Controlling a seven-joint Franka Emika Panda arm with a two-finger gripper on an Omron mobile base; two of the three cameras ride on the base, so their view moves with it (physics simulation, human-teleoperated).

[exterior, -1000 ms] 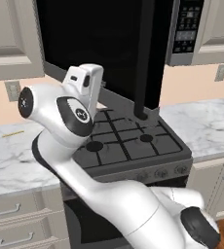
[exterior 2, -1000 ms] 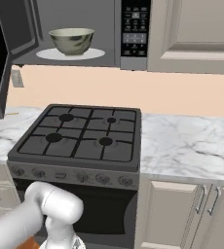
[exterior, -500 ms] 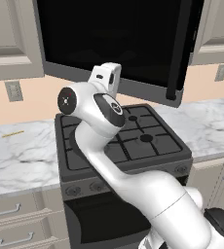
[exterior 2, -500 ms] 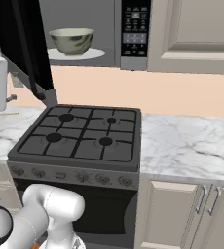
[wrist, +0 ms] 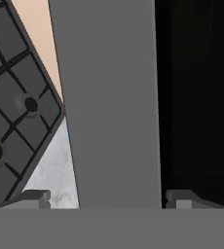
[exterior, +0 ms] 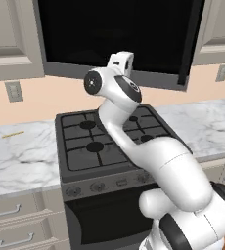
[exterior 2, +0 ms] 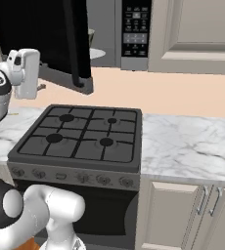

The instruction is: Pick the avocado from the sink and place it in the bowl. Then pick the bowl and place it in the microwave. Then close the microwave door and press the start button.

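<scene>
Right base view: microwave door [exterior 2: 46, 39] flat black panel, half-shut

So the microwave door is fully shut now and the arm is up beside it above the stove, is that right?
Not quite. The microwave door is only partly swung in: the right base view shows a gap past its edge, with the white turntable plate visible inside the microwave. The arm is beside it above the stove.

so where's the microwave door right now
In the right base view the microwave door stands partly swung, at upper left above the stove, covering most of the microwave opening. The gripper, jaws open, is at its lower edge.
</scene>
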